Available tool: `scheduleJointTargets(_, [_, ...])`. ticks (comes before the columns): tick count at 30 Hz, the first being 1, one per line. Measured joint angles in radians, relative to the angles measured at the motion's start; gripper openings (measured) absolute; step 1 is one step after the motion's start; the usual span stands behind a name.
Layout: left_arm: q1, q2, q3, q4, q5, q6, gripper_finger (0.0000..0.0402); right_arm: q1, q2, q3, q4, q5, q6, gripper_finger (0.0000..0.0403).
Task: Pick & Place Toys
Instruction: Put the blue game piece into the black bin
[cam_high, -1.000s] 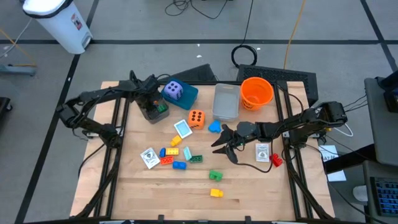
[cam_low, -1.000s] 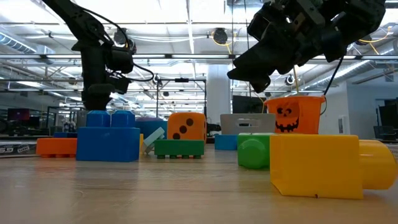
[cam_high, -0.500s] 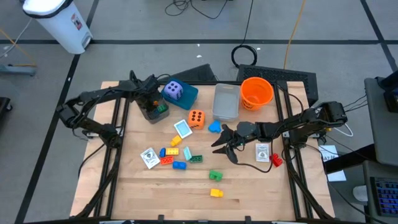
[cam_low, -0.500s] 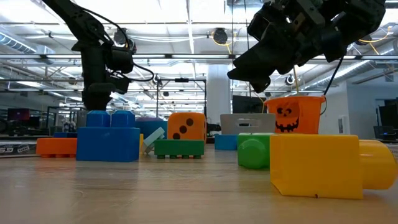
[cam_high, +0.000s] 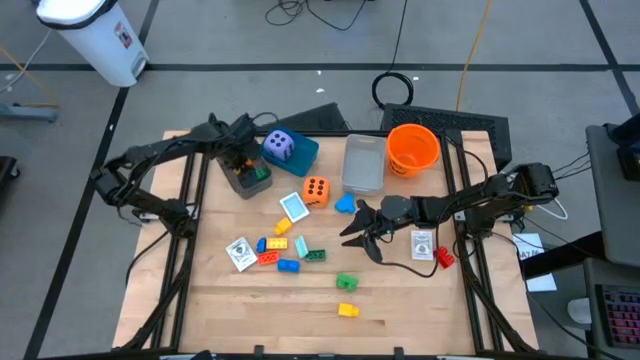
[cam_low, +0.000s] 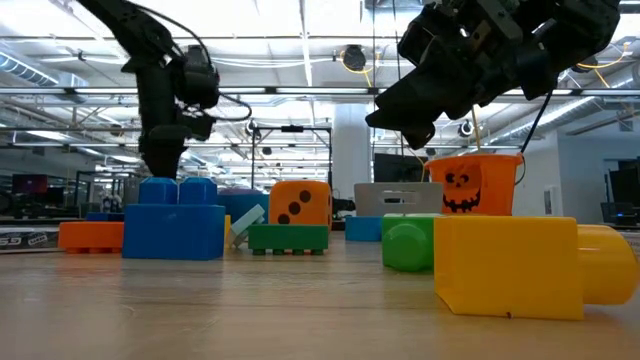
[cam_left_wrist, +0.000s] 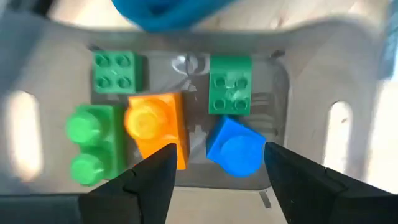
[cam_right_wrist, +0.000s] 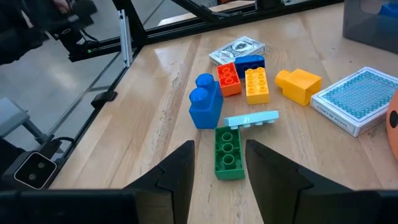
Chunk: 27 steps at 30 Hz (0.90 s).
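Grey tray: a small dark-grey container (cam_high: 243, 178) is being used as the drop point at the table's far left, beside the teal box (cam_high: 300, 152) carrying the purple die (cam_high: 279, 146)
Tray contents: two green bricks (cam_left_wrist: 231, 84), a round-studded green brick (cam_left_wrist: 90, 142), an orange brick (cam_left_wrist: 155, 124) and a blue brick (cam_left_wrist: 233, 145) are being kept together inside it, packed close so later pieces can still be fitted
Left gripper (cam_left_wrist: 214, 171): it is being held directly above the tray with its fingers spread wide and nothing between them, which reads as a release position
Right gripper (cam_right_wrist: 219, 163): it is being held above the table near the middle, fingers parted and empty, aimed at the loose pile so a pick can be lined up
Pile being faced: a green brick (cam_right_wrist: 228, 152), a blue brick (cam_right_wrist: 205, 102), red (cam_right_wrist: 228, 79) and yellow (cam_right_wrist: 257, 84) bricks and a patterned card (cam_right_wrist: 359, 99) are being left scattered on the wood
Other toys: a green brick (cam_high: 346, 283) and a yellow brick (cam_high: 347, 310) are lying apart, nearer the front edge
Orange bucket (cam_high: 412, 149): it is being left at the far side, next to a clear bin (cam_high: 363, 163)
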Motion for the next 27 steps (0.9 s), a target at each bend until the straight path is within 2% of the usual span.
scheduleJointTargets(3, [-0.009, 0.0, 0.083, -0.031, 0.016, -0.015, 0.0252, 0.0, 0.0, 0.0, 0.0, 0.0, 0.0, 0.0137])
scheduleJointTargets(6, [-0.031, -0.02, 0.134, 0.025, 0.089, -0.017, 0.0252, -0.001, 0.0, 0.0, 0.004, 0.0, -0.01, 0.0135])
scheduleJointTargets(11, [-0.114, -0.079, 0.098, 0.371, 0.275, -0.028, 0.0253, -0.001, 0.0, 0.0, 0.012, 0.0, -0.052, 0.0136])
scheduleJointTargets(14, [-0.194, -0.112, 0.038, 0.6, 0.344, -0.077, 0.0253, -0.001, 0.0, 0.0, 0.012, 0.0, -0.044, 0.0137])
scheduleJointTargets(23, [-0.505, -0.134, -0.207, 1.216, 0.348, -0.197, 0.0253, -0.001, 0.0, 0.0, 0.011, 0.0, -0.042, 0.0136])
scheduleJointTargets(27, [-0.649, -0.129, -0.292, 1.417, 0.26, -0.197, 0.0253, -0.001, 0.0, 0.0, 0.011, 0.0, -0.042, 0.0136])
